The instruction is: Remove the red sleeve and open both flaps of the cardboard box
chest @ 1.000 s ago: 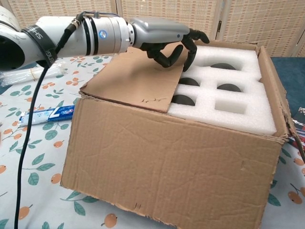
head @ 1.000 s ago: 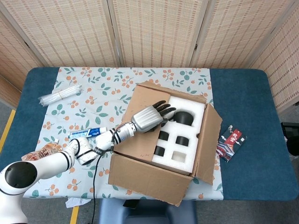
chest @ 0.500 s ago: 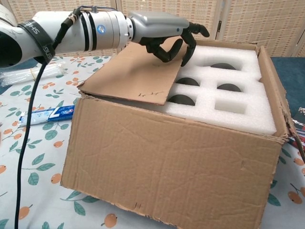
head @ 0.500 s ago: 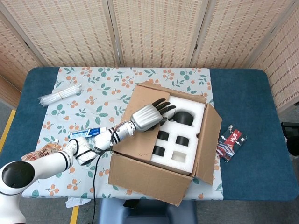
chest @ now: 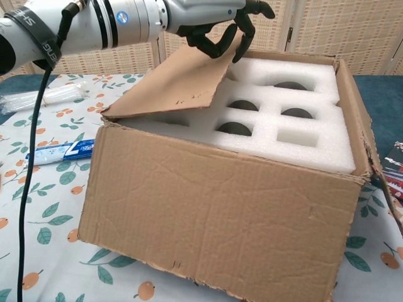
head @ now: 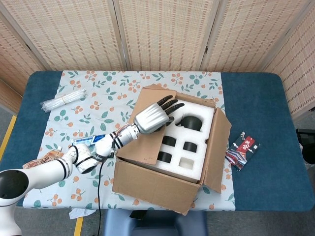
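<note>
The cardboard box (head: 162, 184) (chest: 214, 214) stands mid-table with white foam (head: 194, 147) (chest: 296, 119) showing inside. My left hand (head: 152, 117) (chest: 211, 22) hovers over the box's left side. Its dark fingers (chest: 240, 34) curl around the free edge of the left flap (head: 140, 142) (chest: 173, 78), which is held tilted up off the foam. The right flap (head: 219, 147) hangs open outward. The red sleeve (head: 242, 149) (chest: 395, 179) lies flat on the blue table to the right of the box. My right hand is in neither view.
A toothpaste tube (head: 88, 140) (chest: 60, 153) lies left of the box under my left forearm. A clear plastic bundle (head: 63, 100) sits at the far left, a snack packet (head: 47, 160) near the front left. A woven screen (head: 162, 34) stands behind the table.
My left hand has risen, lifting the left flap from a low tilt to a higher one. The box has shifted slightly left.
</note>
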Available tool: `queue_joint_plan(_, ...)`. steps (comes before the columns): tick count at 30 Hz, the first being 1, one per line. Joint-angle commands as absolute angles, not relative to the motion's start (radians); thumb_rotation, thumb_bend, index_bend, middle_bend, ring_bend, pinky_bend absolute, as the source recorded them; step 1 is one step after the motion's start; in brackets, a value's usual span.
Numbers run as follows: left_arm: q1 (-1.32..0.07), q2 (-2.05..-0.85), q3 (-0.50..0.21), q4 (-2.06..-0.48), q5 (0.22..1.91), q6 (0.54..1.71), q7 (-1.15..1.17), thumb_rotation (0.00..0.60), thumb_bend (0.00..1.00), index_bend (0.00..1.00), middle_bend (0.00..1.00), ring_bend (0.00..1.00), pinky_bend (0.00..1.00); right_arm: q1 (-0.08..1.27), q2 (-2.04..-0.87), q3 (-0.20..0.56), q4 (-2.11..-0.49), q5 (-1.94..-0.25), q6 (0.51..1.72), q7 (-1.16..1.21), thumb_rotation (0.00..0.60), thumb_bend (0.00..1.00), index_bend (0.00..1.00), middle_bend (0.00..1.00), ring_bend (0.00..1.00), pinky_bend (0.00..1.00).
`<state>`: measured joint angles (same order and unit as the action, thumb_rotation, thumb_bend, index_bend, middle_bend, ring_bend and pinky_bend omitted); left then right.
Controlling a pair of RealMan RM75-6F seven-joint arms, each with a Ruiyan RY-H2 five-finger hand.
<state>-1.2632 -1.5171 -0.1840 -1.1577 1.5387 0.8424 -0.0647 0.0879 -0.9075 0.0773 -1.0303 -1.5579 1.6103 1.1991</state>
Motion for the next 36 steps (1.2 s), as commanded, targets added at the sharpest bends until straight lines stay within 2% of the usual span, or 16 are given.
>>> queue_joint_plan(1, -1.253, -1.502, -0.198, -1.181, 1.518, 0.855, -0.009, 0.6, 1.0, 0.59, 0.08, 0.0, 0.0, 0.087, -0.904, 0.078, -1.039, -1.557, 1.608, 1.193, 0.365, 0.55, 0.35, 0.0, 0.0, 0.0)
queue_joint_plan(19, -1.207, -1.392, -0.226, -1.311, 1.452, 0.875, 0.116, 0.6, 1.0, 0.58, 0.08, 0.0, 0.0, 0.154, -0.876, 0.084, -1.137, -1.598, 1.555, 1.122, 0.366, 0.55, 0.33, 0.0, 0.0, 0.0)
queue_joint_plan(36, -1.175, -1.307, -0.247, -1.373, 1.383, 0.871, 0.223, 0.6, 1.0, 0.51, 0.08, 0.0, 0.0, 0.177, -0.863, 0.081, -1.179, -1.568, 1.474, 1.08, 0.368, 0.55, 0.32, 0.0, 0.0, 0.0)
